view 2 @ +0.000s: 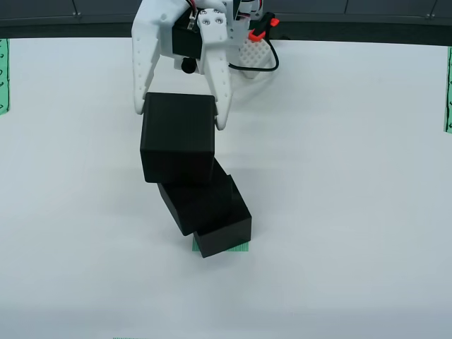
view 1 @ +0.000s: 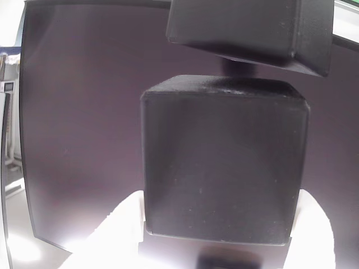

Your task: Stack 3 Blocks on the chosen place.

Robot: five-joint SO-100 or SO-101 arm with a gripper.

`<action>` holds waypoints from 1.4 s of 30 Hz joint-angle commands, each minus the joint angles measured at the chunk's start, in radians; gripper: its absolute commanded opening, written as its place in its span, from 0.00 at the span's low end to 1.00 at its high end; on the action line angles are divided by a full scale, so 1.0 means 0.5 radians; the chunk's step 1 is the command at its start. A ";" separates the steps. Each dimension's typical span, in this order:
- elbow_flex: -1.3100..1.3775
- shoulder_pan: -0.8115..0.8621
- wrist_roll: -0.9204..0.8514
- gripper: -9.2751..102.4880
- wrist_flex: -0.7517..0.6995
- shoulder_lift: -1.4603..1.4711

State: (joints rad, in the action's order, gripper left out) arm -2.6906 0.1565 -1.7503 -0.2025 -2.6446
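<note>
Two blocks (view 2: 205, 208) stacked on the patch (view 2: 240, 247); your gripper (view 2: 180, 120) clamps the third block (view 2: 178, 138). Next, you centre it above them and lower.

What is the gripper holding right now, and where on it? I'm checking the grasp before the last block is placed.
The gripper holds the top black cube, one white finger on each of two opposite side faces, above the two stacked cubes.

In the view from above, the bottom block (view 2: 224, 235) sits on the chosen place (view 2: 240, 248) on the counter (view 2: 353, 176). The middle block (view 2: 198, 201) rests on it, shifted left and behind. The top block (view 2: 178, 138) sits above that, further behind, between the fingers of the gripper (view 2: 180, 116).
</note>
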 commanded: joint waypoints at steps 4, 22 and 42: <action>-0.080 0.009 0.018 0.29 0.169 -0.052; -0.129 0.021 0.110 0.29 0.282 -0.040; -0.233 0.015 0.114 0.38 0.442 -0.040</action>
State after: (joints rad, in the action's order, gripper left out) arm -2.8103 0.1580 -1.6966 -0.0015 -2.6446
